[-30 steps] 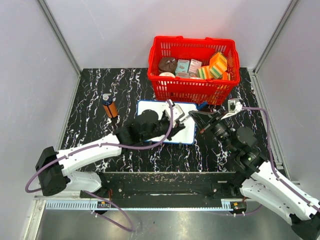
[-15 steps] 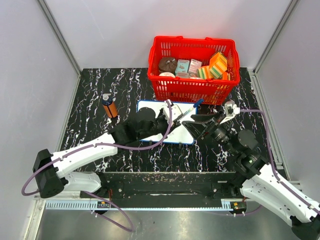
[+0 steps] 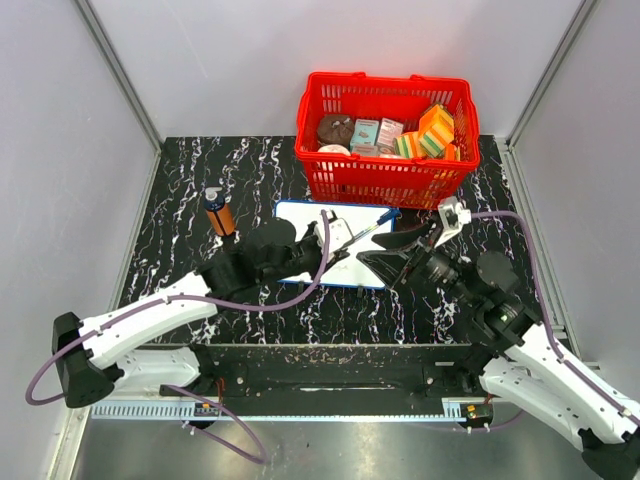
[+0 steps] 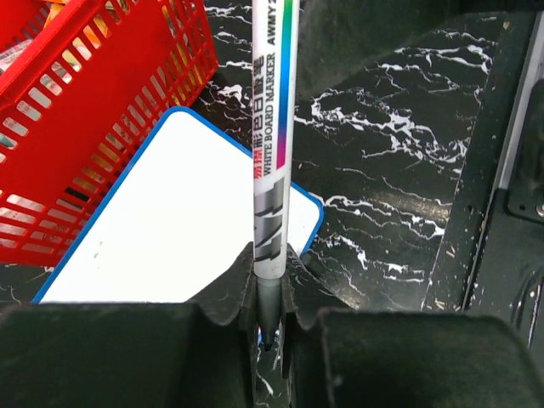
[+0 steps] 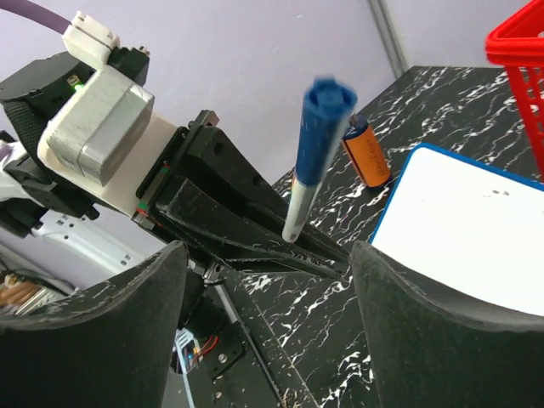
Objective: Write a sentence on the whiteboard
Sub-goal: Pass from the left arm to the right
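The whiteboard (image 3: pixel 300 216) lies flat in front of the red basket, its left end partly hidden under my left gripper. Its bare white face (image 4: pixel 170 238) shows no sentence. My left gripper (image 3: pixel 338 250) is shut on a white whiteboard marker (image 3: pixel 370 226). In the left wrist view the marker (image 4: pixel 272 170) runs straight up from between the fingers, its dark tip (image 4: pixel 270 338) pointing down between them. Its blue end (image 5: pixel 327 98) points up toward the right arm. My right gripper (image 3: pixel 375 254) stands open just right of the marker, holding nothing, with its fingers (image 5: pixel 93 340) wide apart.
The red basket (image 3: pixel 385 175) of packets and sponges stands right behind the board. An orange bottle (image 3: pixel 219 213) stands on the black marbled table left of the board. Grey walls close in the table on three sides.
The right gripper opened and let go of the marker. The left gripper closed on it and drew back to the left with it, so the marker passed from right to left.
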{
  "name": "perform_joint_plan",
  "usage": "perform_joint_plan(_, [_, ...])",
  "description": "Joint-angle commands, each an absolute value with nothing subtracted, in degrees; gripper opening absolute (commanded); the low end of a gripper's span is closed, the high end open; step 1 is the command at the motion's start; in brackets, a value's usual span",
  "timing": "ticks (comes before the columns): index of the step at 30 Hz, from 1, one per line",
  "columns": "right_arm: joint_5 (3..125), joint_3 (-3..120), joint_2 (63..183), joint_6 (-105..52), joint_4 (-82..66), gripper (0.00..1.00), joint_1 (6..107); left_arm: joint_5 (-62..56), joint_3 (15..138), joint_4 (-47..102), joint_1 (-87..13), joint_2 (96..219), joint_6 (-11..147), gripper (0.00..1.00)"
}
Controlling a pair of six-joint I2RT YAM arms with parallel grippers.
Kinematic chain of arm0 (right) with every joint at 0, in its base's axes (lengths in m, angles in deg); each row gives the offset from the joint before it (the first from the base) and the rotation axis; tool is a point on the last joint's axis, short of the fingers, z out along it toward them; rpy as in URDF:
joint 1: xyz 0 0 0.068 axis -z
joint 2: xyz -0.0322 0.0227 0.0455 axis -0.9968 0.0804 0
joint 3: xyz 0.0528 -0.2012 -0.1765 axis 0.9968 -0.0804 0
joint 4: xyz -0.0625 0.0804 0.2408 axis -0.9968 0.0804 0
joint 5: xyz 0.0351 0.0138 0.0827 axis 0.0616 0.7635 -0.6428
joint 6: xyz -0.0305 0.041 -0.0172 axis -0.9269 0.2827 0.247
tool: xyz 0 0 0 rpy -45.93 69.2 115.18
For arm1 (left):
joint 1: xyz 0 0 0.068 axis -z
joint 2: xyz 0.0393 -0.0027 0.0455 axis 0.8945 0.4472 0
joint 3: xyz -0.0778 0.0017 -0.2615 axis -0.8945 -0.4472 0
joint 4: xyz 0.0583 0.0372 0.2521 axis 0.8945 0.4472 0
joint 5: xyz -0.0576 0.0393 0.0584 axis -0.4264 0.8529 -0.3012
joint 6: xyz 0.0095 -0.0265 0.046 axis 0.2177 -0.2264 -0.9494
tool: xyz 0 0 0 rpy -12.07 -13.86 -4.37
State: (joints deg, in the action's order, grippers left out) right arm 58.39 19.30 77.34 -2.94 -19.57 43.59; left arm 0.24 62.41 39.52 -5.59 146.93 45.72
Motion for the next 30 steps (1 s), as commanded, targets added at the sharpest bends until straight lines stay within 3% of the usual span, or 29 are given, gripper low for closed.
perform_joint_plan(1, [49.8, 24.5, 79.3, -3.8, -18.4, 0.8, 45.4, -2.1, 65.4, 43.4, -5.6, 142.6, 42.6, 0.0])
perform_joint_plan(17, [37.8, 22.9, 83.0, 5.8, -34.0, 0.69, 48.4, -8.9, 64.8, 49.0, -5.6, 137.1, 42.7, 0.0])
perform_joint_plan(22, [37.7, 22.5, 84.5, 7.5, -37.1, 0.56, 48.4, -9.1, 65.0, 49.1, -5.7, 137.7, 43.1, 0.0])
perform_joint_plan(30, [36.6, 21.7, 86.7, 9.4, -40.1, 0.43, 48.4, -10.2, 65.2, 49.0, -5.6, 138.5, 43.1, 0.0])
